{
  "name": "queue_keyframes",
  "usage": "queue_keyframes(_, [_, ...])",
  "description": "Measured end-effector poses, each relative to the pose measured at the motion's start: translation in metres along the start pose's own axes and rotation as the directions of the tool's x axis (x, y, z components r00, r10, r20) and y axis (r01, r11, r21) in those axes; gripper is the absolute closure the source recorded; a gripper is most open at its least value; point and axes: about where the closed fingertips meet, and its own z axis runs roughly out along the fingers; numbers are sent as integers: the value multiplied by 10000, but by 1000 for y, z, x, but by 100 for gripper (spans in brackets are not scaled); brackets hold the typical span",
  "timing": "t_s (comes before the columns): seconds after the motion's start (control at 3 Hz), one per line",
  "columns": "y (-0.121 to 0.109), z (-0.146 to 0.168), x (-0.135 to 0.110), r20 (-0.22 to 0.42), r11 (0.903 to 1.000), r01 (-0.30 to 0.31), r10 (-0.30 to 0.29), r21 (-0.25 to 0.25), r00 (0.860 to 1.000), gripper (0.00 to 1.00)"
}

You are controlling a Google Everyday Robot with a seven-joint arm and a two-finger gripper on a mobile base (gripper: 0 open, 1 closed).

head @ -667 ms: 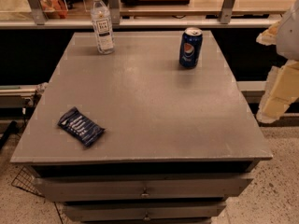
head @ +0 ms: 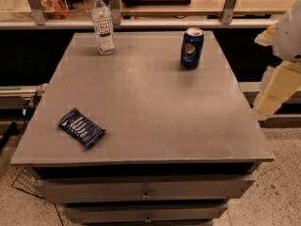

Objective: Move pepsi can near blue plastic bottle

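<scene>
Pepsi can (head: 192, 48), dark blue metal, upright far-right on grey bench (head: 150, 102) | clear plastic bottle (head: 103, 23) far-left, well apart | pincer (head: 275, 91) off bench's right edge, open, empty

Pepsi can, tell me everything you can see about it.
The can looks like dark blue metal, with a round red, white and blue logo and a silver top. It stands upright on the grey table, near the far right corner, touching only the tabletop. The bottle stands apart from it at the far left. The gripper hangs beyond the table's right side, well clear of the can.
</scene>
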Motion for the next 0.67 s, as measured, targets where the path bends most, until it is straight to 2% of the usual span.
queue_keyframes(0.33, [-32,30,0,947,9967,-786,763,200,9926,0])
queue_keyframes(0.67, [-72,62,-4,2078,9864,-1594,1477,406,9669,0])
